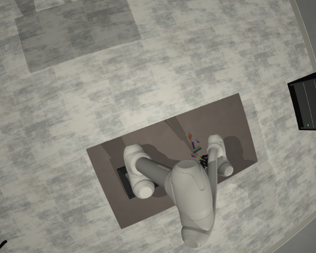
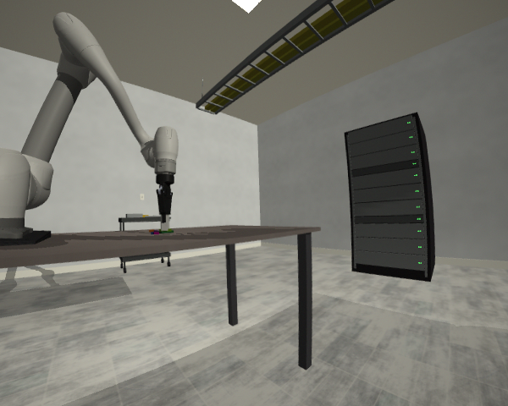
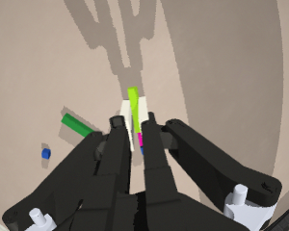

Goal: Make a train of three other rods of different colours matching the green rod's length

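Note:
My gripper [image 2: 165, 226] [image 3: 136, 110] is shut on the lime rod [image 1: 198, 157] [image 3: 133, 96], low at the table; whether the rod touches the table cannot be told. The lime rod's near end is close to the magenta rod [image 1: 194, 156] [image 3: 140, 139], roughly in line with it. A blue rod [image 1: 192, 156] is at the magenta rod's other end, partly hidden by a finger in the wrist view. Any small gaps there cannot be judged. The green rod [image 1: 197, 150] [image 3: 77, 124] lies apart, aslant to this row.
Another blue rod [image 1: 197, 141] [image 3: 46, 153] lies beyond the green rod. A purple rod [image 1: 193, 145] and an orange rod [image 1: 190, 136] lie farther off on the table [image 1: 220, 114]. The arm covers part of the table in the top view.

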Robot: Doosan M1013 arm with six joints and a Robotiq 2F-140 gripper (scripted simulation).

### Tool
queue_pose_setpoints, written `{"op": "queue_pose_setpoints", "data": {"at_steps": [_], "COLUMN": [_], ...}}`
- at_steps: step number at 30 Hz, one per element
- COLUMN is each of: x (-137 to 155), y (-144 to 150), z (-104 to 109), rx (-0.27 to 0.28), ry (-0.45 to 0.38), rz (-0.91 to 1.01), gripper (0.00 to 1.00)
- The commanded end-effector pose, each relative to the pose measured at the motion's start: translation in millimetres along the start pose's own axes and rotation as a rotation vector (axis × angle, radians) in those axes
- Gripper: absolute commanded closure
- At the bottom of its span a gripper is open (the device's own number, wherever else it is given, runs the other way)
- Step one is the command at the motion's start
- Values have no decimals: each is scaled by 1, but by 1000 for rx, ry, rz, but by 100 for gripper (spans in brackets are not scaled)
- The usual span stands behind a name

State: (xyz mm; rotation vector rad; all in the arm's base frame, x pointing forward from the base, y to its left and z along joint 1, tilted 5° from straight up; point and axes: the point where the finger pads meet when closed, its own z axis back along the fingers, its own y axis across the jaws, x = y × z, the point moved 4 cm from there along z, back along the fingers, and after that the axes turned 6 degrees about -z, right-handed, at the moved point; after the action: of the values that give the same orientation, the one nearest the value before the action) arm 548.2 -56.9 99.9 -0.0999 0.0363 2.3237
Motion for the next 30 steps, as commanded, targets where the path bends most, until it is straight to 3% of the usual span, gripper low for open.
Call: {"op": "queue_pose_setpoints", "data": {"at_steps": [1, 30], "x": [-1, 1], "y": [3, 5], "z": [-2, -2], "rx": [3, 3], "ry": [-1, -1], "rz": [-3, -7], "gripper": [97, 97]}}
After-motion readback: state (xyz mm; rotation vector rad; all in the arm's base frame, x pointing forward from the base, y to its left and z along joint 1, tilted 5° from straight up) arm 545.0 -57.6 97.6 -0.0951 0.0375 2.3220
